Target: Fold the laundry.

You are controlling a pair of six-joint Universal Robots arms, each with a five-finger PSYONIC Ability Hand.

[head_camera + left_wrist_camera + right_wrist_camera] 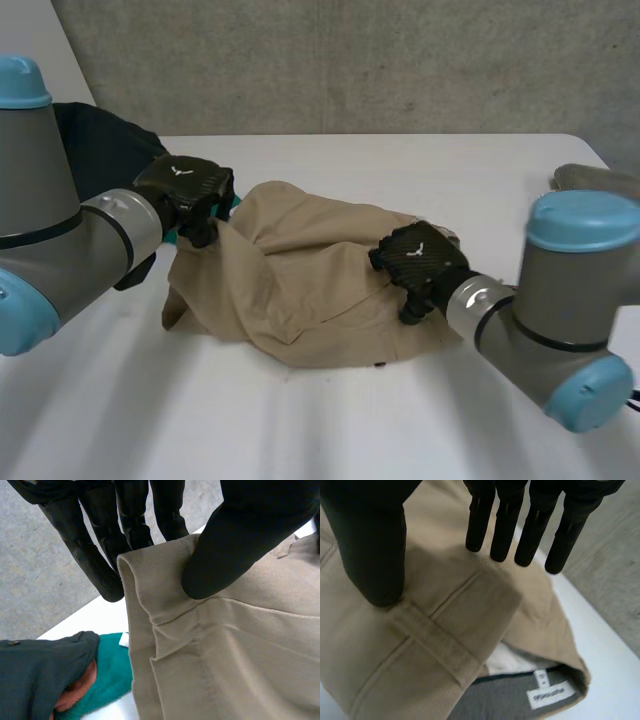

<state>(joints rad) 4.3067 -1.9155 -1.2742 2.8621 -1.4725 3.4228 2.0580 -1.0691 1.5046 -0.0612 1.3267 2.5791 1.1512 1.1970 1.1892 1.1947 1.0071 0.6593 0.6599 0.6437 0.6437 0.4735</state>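
L hand (250,535) pinch on trousers' (240,655) edge

A folded, seamed edge of a tan garment (225,655) is pinched by the left hand (240,540): the thumb is pressed onto the cloth's upper face, and the fingers (95,555) are set behind the rolled edge. The cloth is puckered into small creases just under the thumb. Beside the tan garment, a teal cloth (112,672) with a small white tag (123,639) is seen on the white bench (95,620), partly covered by a dark garment (35,675) with an orange-pink patch showing. Grey floor (35,580) is seen past the bench's edge, behind the fingers.
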